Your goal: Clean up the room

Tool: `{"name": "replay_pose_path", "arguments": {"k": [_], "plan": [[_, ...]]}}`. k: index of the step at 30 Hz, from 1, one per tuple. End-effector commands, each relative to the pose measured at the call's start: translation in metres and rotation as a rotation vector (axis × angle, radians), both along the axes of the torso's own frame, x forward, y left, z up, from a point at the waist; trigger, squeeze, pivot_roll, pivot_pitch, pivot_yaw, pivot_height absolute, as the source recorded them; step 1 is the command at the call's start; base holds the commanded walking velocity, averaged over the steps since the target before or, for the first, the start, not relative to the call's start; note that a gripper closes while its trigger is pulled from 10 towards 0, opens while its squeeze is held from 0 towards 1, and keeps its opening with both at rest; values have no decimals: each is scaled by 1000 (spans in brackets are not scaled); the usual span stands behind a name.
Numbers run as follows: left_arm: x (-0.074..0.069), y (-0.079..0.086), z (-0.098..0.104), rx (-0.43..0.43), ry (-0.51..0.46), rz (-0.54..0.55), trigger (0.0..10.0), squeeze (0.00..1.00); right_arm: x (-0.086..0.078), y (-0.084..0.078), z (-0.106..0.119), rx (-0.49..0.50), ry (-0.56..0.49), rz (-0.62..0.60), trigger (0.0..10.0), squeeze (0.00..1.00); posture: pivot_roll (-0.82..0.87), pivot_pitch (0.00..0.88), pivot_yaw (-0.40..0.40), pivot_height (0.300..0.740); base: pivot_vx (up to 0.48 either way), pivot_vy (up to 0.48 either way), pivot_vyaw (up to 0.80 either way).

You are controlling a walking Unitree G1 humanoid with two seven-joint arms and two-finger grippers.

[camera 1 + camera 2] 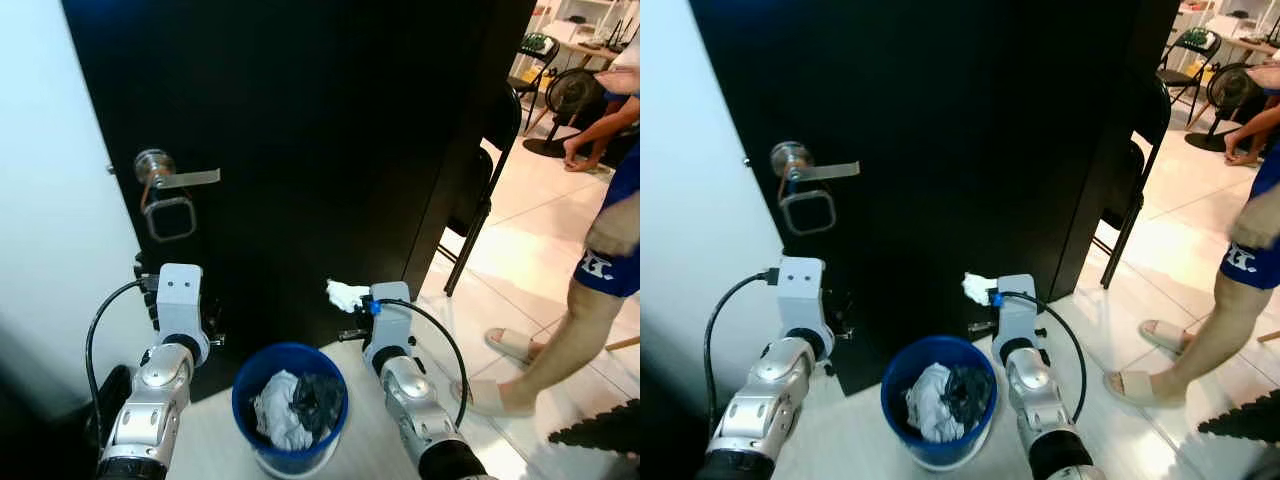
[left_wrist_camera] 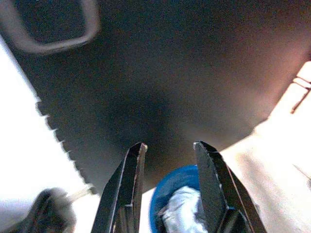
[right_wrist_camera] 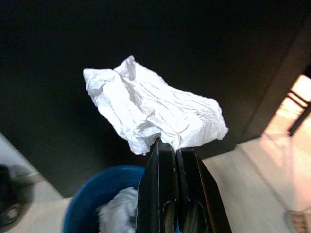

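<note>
Right tool (image 3: 167,145) pinches a crumpled tissue (image 3: 150,109) just beside the blue bin (image 1: 290,405) (already holding waste); release remains. Left tool (image 2: 167,160) spread, empty.

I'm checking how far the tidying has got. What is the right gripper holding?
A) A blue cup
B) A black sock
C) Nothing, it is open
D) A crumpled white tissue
D: the right gripper is shut on a crumpled white tissue, held up in front of the black door near the blue bin, which already has trash in it.
</note>
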State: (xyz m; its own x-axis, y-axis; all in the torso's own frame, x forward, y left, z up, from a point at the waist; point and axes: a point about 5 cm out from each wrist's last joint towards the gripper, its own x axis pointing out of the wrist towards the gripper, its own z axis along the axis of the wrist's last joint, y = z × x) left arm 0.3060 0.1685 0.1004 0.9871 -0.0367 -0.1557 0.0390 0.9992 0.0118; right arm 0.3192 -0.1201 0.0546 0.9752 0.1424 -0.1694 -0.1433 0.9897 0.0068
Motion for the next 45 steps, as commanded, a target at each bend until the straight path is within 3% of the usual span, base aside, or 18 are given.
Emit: {"name": "replay_pose_path", "arguments": {"k": [1, 14, 25, 26, 31, 32, 33, 34, 36, 40, 45], "plan": [[-2, 2, -4, 13, 18, 3, 10000, 0, 0, 0, -1, 13, 7, -11, 10000, 0, 113, 0, -66, 726, 341, 0, 0], [-4, 2, -6, 20, 22, -5, 10000, 0, 0, 1, -2, 11, 10, -2, 10000, 0, 118, 0, -67, 726, 333, 0, 0], [-9, -1, -14, 157, 55, -101, 10000, 0, -1, 5, -13, -30, 88, 21, 10000, 0, 116, 2, -67, 726, 0, 0, 0], [-11, -1, -15, 205, 57, -134, 10000, 0, -1, 8, -16, -69, 120, 54, 10000, 0, 110, 56, -74, 726, 0, 0, 0], [-17, -1, -19, 273, 67, -219, 10000, 0, -2, 14, -26, -163, 195, 136, 10000, 0, 106, 96, -81, 726, 0, 0, 0], [-25, -3, -22, 337, 79, -303, 10000, 0, -7, 20, -36, -262, 263, 226, 10000, 0, 105, 174, -98, 726, 0, 0, 0], [-32, -3, -26, 402, 94, -380, 10000, 0, -12, 24, -43, -352, 313, 304, 10000, 0, 107, 185, -101, 726, 0, 0, 0], [-32, -3, -26, 402, 94, -380, 10000, 0, -12, 24, -43, -352, 313, 304, 10000, 0, 107, 185, -101, 726, 0, 0, 0], [-47, 0, -27, 535, 110, -523, 10000, 0, -19, 30, -53, -453, 367, 404, 10000, 0, 125, 267, -128, 726, 0, 0, 0], [-61, 7, -25, 577, 121, -586, 10000, 0, -22, 37, -55, -508, 354, 460, 10000, 0, 145, 315, -138, 726, 0, 0, 0], [-82, 14, -25, 553, 139, -660, 10000, 0, -23, 42, -55, -567, 327, 490, 10000, 0, 161, 353, -145, 726, 0, 0, 0]]}}
